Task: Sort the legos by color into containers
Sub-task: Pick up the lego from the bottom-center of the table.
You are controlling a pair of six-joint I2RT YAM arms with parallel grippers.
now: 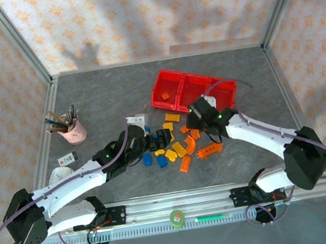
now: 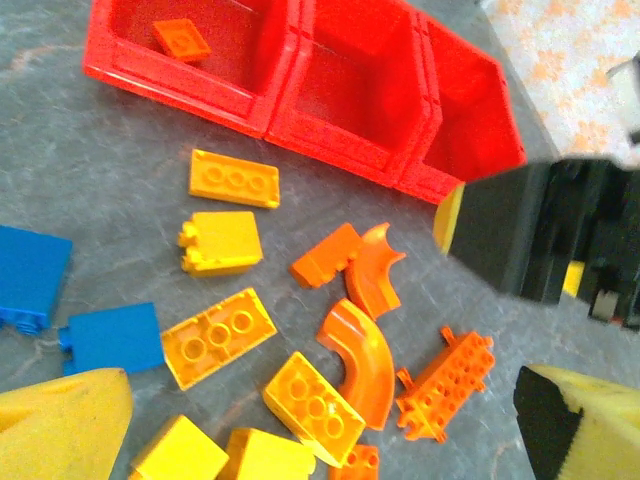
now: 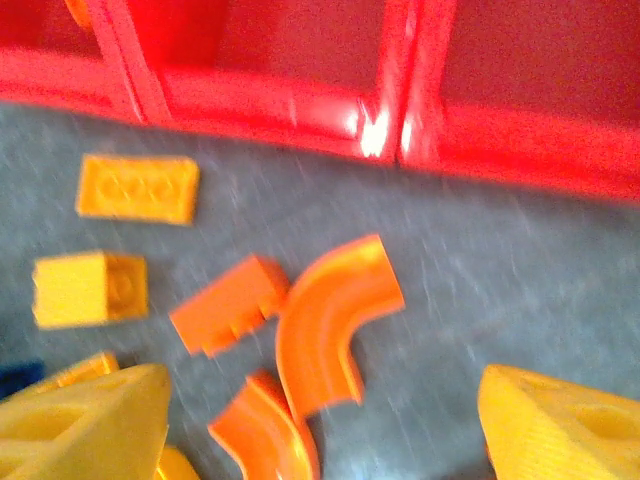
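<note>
My right gripper (image 3: 320, 415) hangs low over the loose legos (image 1: 171, 154), yellow fingers (image 3: 90, 420) spread wide with nothing between them. It's near the curved orange brick (image 3: 325, 330) lying on the table (image 3: 500, 280) just short of the red containers (image 3: 300, 105), while my left gripper (image 2: 320, 430) is just as wide and empty above the pile. I reckon this is the reach for an orange piece, so next I move toward the front, drop, pinch the studded orange piece there, and carry it to the left-end bin, where one orange brick (image 2: 182, 38) already lies.
</note>
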